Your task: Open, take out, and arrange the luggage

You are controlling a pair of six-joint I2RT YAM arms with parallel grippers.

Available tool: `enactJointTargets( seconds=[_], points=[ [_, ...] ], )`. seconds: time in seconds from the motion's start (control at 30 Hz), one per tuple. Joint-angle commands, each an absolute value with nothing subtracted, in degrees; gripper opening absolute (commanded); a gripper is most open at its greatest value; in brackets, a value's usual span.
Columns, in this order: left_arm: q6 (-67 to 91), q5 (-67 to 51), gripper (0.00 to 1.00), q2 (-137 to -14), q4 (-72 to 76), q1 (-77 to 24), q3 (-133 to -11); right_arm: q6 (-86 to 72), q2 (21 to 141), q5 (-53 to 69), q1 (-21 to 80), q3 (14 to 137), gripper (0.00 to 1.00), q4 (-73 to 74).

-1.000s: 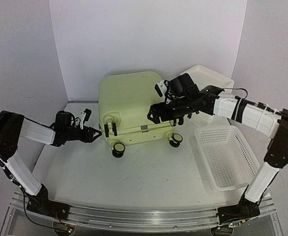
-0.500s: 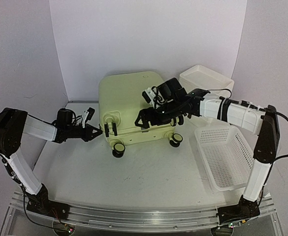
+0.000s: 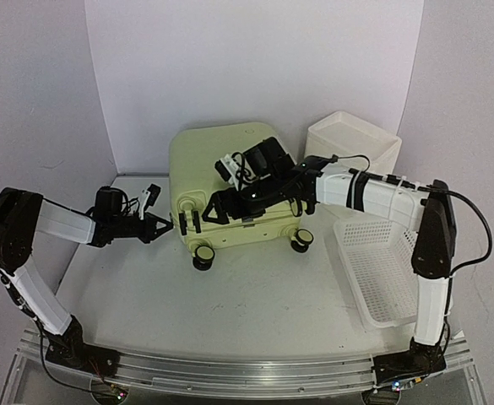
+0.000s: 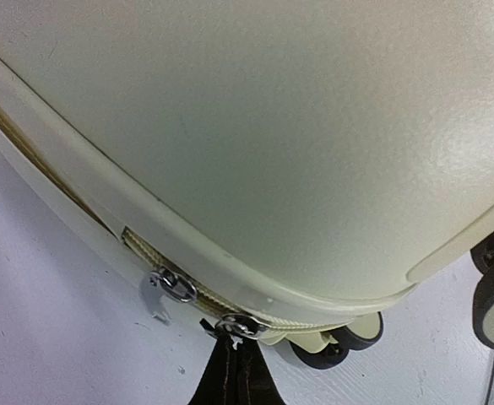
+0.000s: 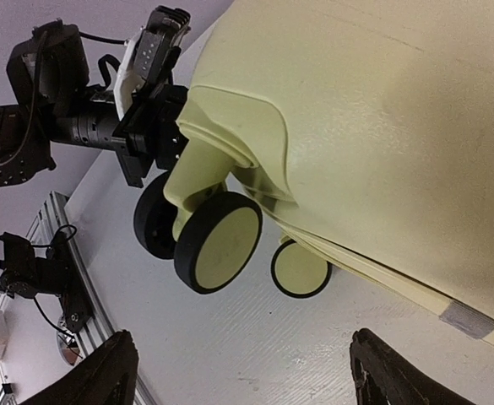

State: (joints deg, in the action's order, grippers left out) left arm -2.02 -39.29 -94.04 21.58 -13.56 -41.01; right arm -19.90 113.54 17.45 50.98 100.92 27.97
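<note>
At near-left corner of luggage [image 3: 221,169], left gripper [image 3: 168,226] clamped on zipper pull [image 4: 232,326]; right gripper [image 3: 214,207] fingers wide apart, beside caster wheel [image 5: 219,243], holding nothing

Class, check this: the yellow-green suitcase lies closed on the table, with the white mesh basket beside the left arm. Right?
Wrong side: the top external view shows the white mesh basket beside the right arm. The suitcase does lie closed on the table.

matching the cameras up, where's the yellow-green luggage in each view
top external: luggage in the centre, toward the back of the table
left wrist: luggage fills most of the frame
right wrist: luggage fills the upper right
shared landmark: black caster wheels
</note>
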Motion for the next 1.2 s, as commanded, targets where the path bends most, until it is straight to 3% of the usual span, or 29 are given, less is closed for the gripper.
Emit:
enactJointTargets(
  seconds=[0.0, 0.4, 0.57, 0.63, 0.67, 0.87, 1.17],
  points=[
    [-0.55, -42.99, 0.0, -88.39, 25.75, -14.79, -39.11, -22.22, 117.19, 18.05, 52.97, 106.27, 0.86, 25.51],
    [1.45, -40.08, 0.0, -86.32, 25.75, -16.59, -35.24, -25.69, 123.86, 17.48, 54.24, 113.87, 0.84, 25.5],
    [4.19, -37.26, 0.36, -86.43, 25.88, -15.2, -35.02, -25.71, 122.75, 15.74, 54.26, 112.04, 0.84, 24.9],
    [3.99, -37.62, 0.62, -86.44, 25.92, -13.97, -35.3, -25.75, 122.31, 15.61, 54.27, 111.52, 0.84, 24.72],
    [3.32, -38.34, 0.67, -86.52, 25.93, -13.46, -35.52, -25.72, 122.05, 15.56, 54.28, 111.27, 0.84, 24.59],
    [3.45, -44.4, 0.69, -91.38, 26.1, -11.27, -39.56, -24.92, 120.56, 15.05, 54.23, 110.22, 0.84, 24.26],
    [2.21, -54.49, 0.63, -98.35, 26.1, -10.29, -44.95, -23.05, 119.1, 15.25, 54.23, 109.53, 0.84, 24.26]
  ],
)
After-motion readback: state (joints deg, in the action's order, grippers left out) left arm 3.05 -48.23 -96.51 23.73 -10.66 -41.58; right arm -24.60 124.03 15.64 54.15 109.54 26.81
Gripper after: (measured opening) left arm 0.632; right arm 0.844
